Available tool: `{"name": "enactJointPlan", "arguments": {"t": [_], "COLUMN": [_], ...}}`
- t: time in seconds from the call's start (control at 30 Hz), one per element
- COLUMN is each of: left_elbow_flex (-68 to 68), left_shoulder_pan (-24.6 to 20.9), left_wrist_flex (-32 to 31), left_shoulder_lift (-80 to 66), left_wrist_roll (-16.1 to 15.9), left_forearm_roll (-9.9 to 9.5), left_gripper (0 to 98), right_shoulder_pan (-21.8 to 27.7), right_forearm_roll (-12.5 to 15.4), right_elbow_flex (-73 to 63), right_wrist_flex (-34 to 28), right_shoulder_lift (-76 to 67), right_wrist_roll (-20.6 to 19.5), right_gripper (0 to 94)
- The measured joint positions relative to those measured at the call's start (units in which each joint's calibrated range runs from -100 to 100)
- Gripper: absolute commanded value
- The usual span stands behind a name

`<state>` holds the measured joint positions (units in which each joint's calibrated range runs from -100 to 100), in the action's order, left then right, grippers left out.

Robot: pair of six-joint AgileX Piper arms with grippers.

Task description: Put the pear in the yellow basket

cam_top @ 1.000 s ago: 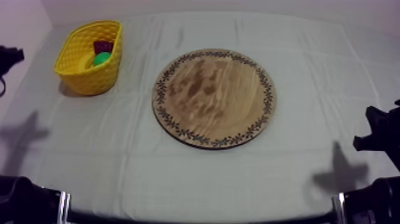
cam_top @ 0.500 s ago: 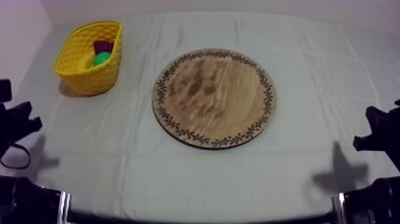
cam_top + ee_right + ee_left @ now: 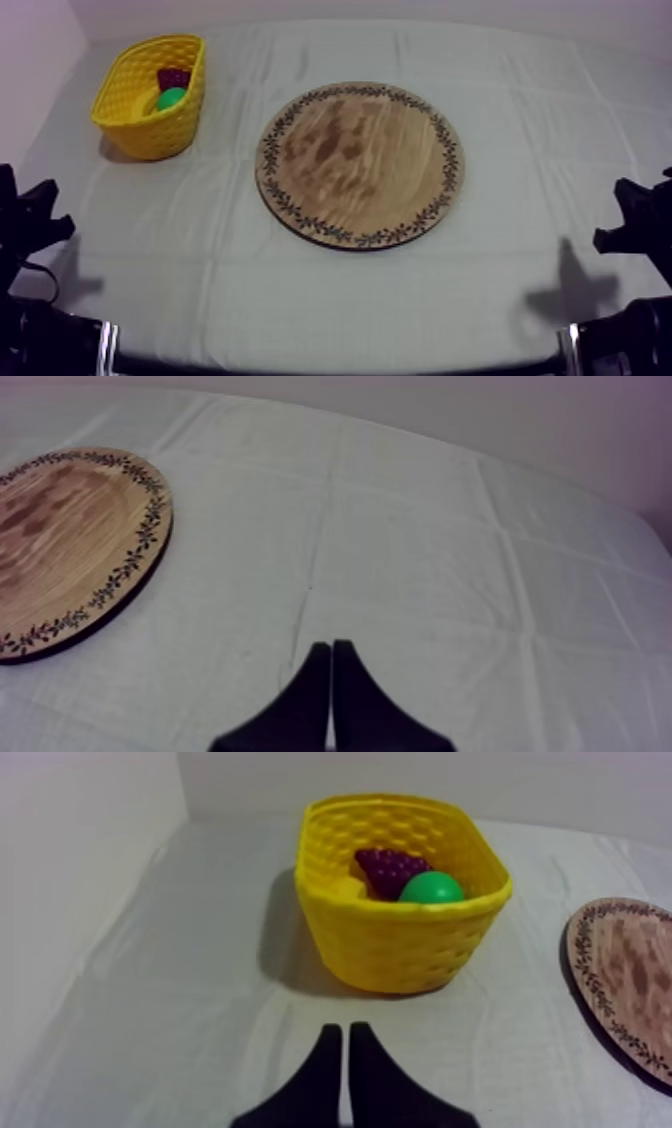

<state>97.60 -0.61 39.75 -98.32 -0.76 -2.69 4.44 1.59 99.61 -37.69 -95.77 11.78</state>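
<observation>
Item: pear (image 3: 432,889), green, lying inside the yellow basket (image 3: 400,952) toward the wall nearer the wooden board (image 3: 360,165), just beside a bunch of grapes (image 3: 388,867); only its rounded top shows, so its long axis cannot be told. Left pincer (image 3: 340,1052): clenched on nothing, low over the tabletop (image 3: 250,290), basket straight ahead, the nearer arm. Right pincer (image 3: 327,666): likewise clenched and unladen, on the board's far side, well apart from the basket; the placing looks done.
</observation>
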Motion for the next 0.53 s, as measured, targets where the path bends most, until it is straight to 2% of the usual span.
{"name": "enactJointPlan", "arguments": {"t": [0.27,0.53], "left_elbow_flex": [1.8,2.0], "left_shoulder_pan": [0.3,0.7], "left_wrist_flex": [-5.2,-6.1], "left_shoulder_lift": [-1.4,-1.4], "left_wrist_roll": [0.5,1.6], "left_forearm_roll": [0.26,0.33], "left_gripper": [0.0,0.0], "right_shoulder_pan": [0.0,0.0], "right_forearm_roll": [0.0,0.0], "right_elbow_flex": [0.0,0.0], "right_wrist_flex": [-0.1,-0.2], "right_shoulder_lift": [0.0,0.0], "right_wrist_roll": [0.0,0.0], "right_gripper": [0.5,0.5]}}
